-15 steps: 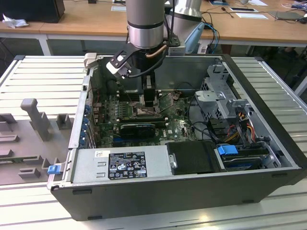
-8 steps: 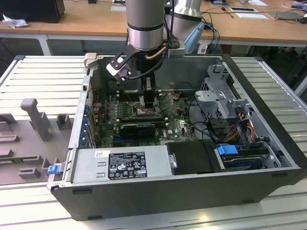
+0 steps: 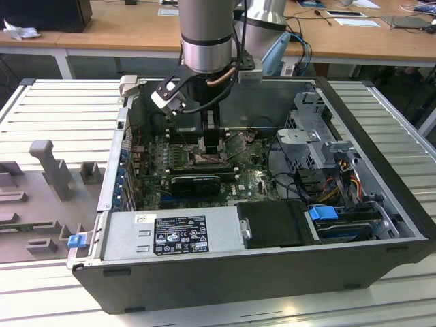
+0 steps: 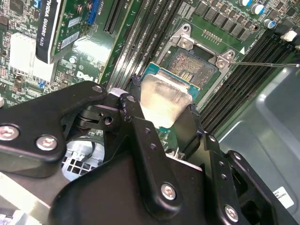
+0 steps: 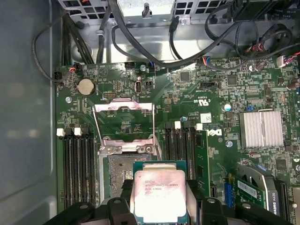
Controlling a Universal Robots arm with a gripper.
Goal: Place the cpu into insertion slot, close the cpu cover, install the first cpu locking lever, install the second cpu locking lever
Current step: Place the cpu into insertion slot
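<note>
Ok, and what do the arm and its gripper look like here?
The arm is a silver-grey cylinder with a black band and a light blue joint cap. A white camera block and looped black cables sit at its wrist. The gripper is matte black, with angular linked fingers and silver screws.

Part of insertion slot (image 5: 116, 176) hidden behind cpu (image 5: 159, 194), both wrist views.

My exterior view looks down into the open dark-grey computer case (image 3: 238, 272). Both wrist views share its green circuit board (image 4: 82, 56) (image 5: 122, 89) close-up, the second seemingly slanted.
</note>
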